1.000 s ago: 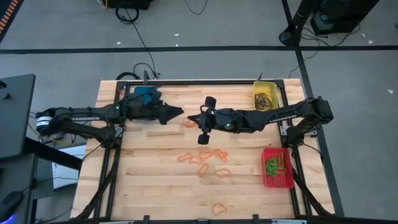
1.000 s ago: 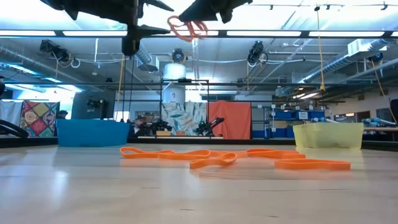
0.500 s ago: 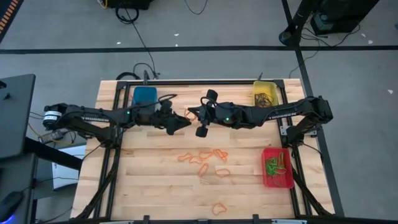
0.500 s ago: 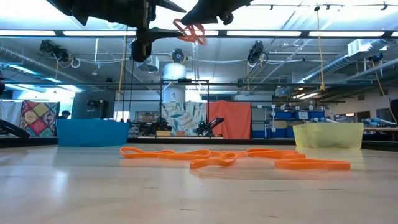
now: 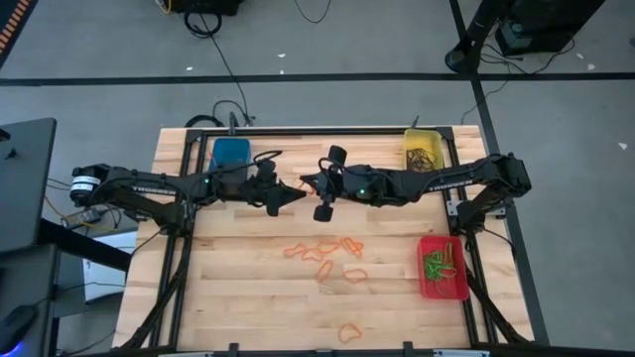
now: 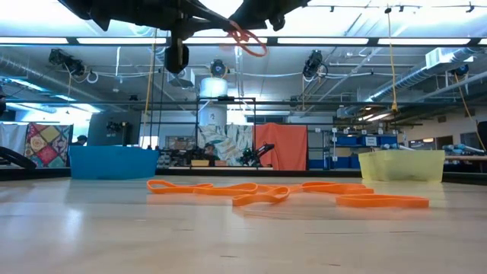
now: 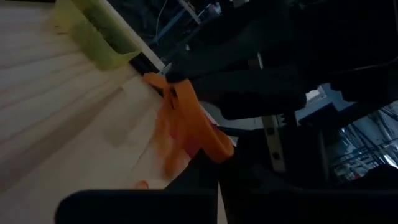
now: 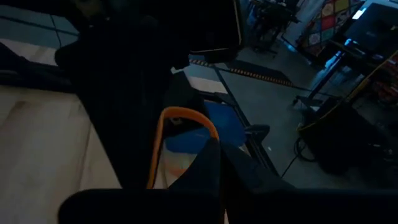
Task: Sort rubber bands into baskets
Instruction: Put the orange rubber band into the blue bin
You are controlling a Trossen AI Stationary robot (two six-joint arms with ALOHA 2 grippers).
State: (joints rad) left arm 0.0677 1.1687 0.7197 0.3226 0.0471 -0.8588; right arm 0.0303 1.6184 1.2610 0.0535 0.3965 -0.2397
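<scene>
One orange rubber band (image 6: 248, 38) hangs high over the table's middle, between my two grippers. My left gripper (image 5: 296, 195) comes from the left and is shut on it. My right gripper (image 5: 308, 182) comes from the right and is also shut on it. Several more orange rubber bands (image 5: 327, 258) lie flat on the wood, and one (image 5: 349, 331) lies near the front edge. The blue basket (image 5: 234, 152) stands far left, the yellow basket (image 5: 424, 151) far right, and the red basket (image 5: 443, 268) at the right edge. My left gripper pinches one end of the orange band (image 7: 214, 148) between its two fingers, coming roughly level from the table's left. The band is lifted clear of the table and runs on to the other gripper. My right gripper pinches the band's other end (image 8: 210, 134) between its two fingers, coming roughly level from the table's right. The band's loop (image 8: 180, 113) stands out beyond the fingertips, clear of the table.
The red basket holds green bands and the yellow basket dark ones. Black frame rails (image 5: 327, 130) run along the table's far edge and sides. Bare wood lies at the front left (image 5: 218, 297).
My left gripper has moved toward the table's right, up to the right gripper, and has shut on the orange band held there. The band, which hung in loose loops from the right gripper, now runs between the two grippers.
</scene>
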